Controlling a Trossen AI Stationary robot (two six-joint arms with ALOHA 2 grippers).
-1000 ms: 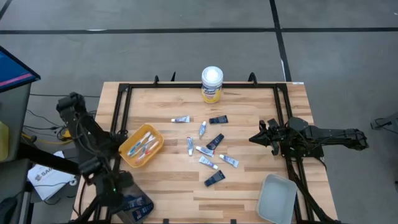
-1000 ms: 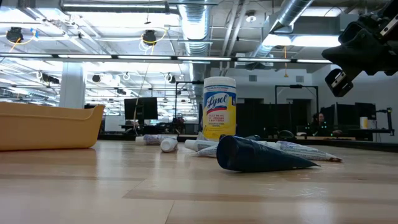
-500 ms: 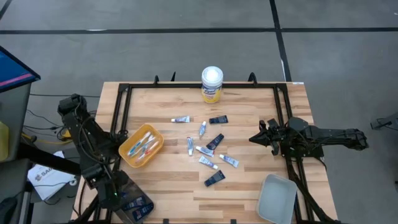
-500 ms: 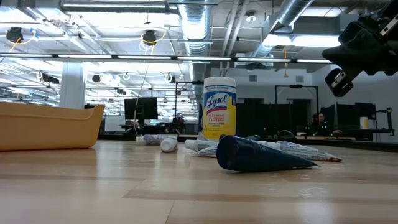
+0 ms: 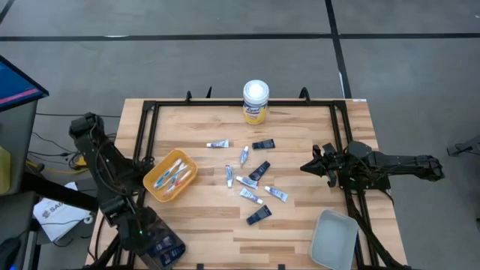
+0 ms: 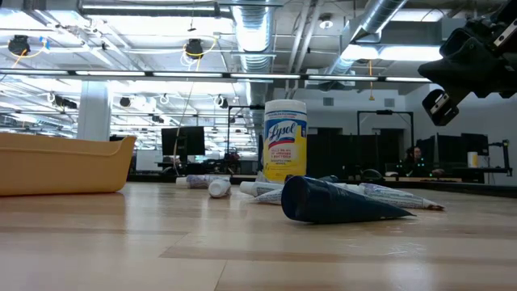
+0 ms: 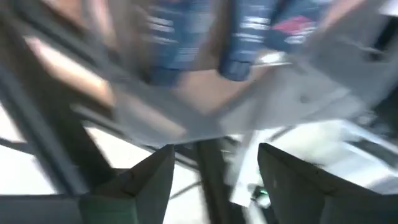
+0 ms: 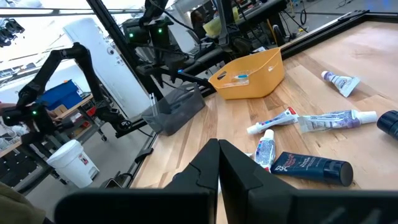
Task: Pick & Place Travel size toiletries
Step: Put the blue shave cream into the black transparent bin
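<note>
Several travel size toiletries lie flat mid-table: white tubes (image 5: 247, 181) and dark navy tubes (image 5: 259, 170), one of them close up in the low view (image 6: 339, 202). Toothbrushes lie in the orange tray (image 5: 171, 177). More navy tubes (image 7: 249, 37) lie in a grey tray (image 5: 169, 252) at the near left corner. My left gripper (image 7: 214, 174) hangs just over that tray (image 5: 150, 240), tilted down, open, with nothing between its fingers. My right gripper (image 5: 306, 166) hovers shut at the table's right side, level, pointing at the tubes (image 8: 219, 155).
A tall yellow canister with a white lid (image 5: 256, 101) stands at the far middle edge. A pale grey bin (image 5: 334, 238) sits at the near right corner. A black frame rail (image 5: 146, 135) runs along the table's sides. Bare wood lies near the front middle.
My left arm has shifted slightly over the grey tray at the near left corner, sinking a little. The tubes on the table and my right arm have kept still.
</note>
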